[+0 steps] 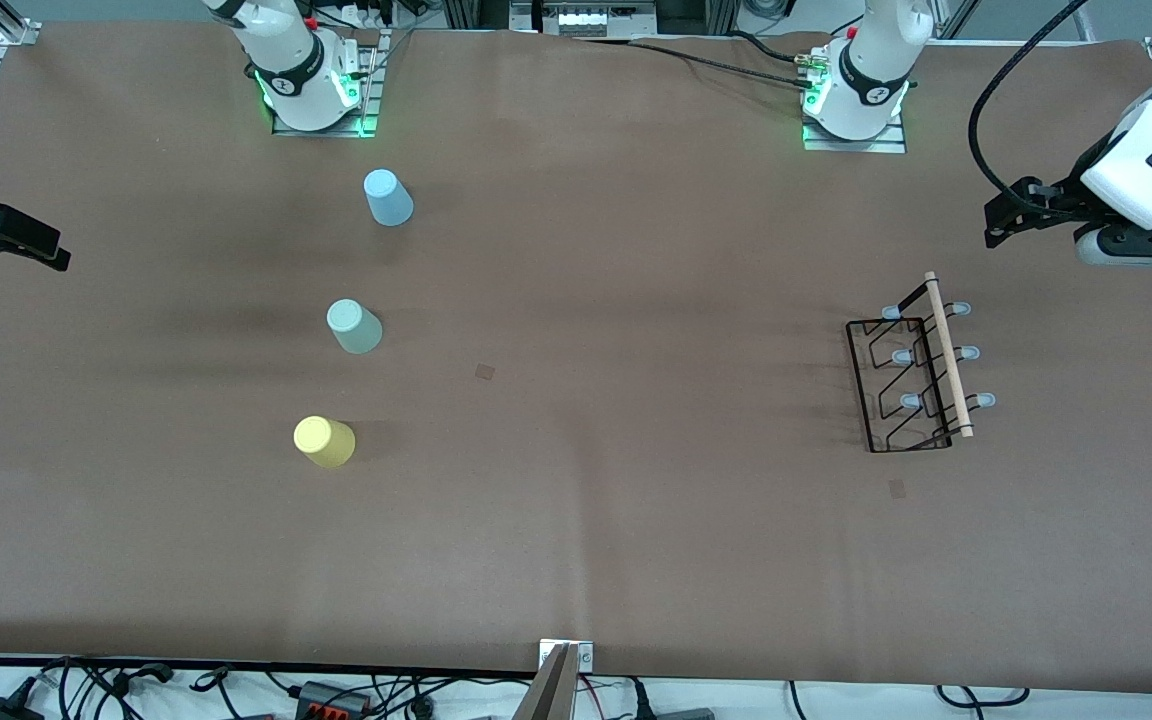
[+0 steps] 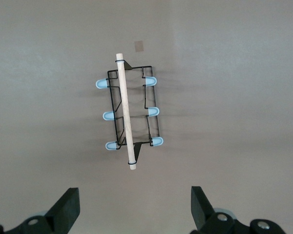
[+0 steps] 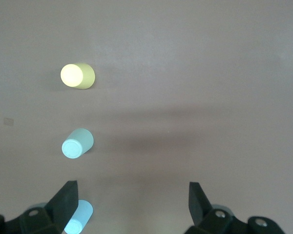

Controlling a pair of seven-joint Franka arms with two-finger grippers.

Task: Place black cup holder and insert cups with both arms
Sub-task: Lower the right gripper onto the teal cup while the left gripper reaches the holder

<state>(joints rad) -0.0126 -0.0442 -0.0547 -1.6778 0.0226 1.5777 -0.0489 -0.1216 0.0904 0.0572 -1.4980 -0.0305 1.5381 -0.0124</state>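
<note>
Black cup holder [image 1: 911, 385] sits on the brown table [image 1: 636, 520] toward the left arm's end, well apart from the 3 cups. Left gripper [image 1: 1001, 222] hangs in the air near that end of the table, empty, not touching the rack; in the left wrist view its fingers [image 2: 68, 207] are spread wide with the black cup holder [image 2: 128, 114] showing between them, lower down on the table. Rack is thin black wire, rectangular, with a straight light wooden rod handle [image 1: 947, 354] along the top and 6 pale rounded prong tips, 3 per side.

Cups stand upside down in a row toward the right arm's end: light blue cup [image 1: 388, 197] nearest the robot bases, mint cup [image 1: 353, 326] in the middle, yellow cup [image 1: 324, 441] nearest the front camera. All plain, smooth, tapered plastic, none touching another.

Right gripper [image 1: 31, 250] hangs at that end of the table, holding nothing; right wrist view shows its fingers [image 3: 66, 202] wide apart above the cups.
</note>
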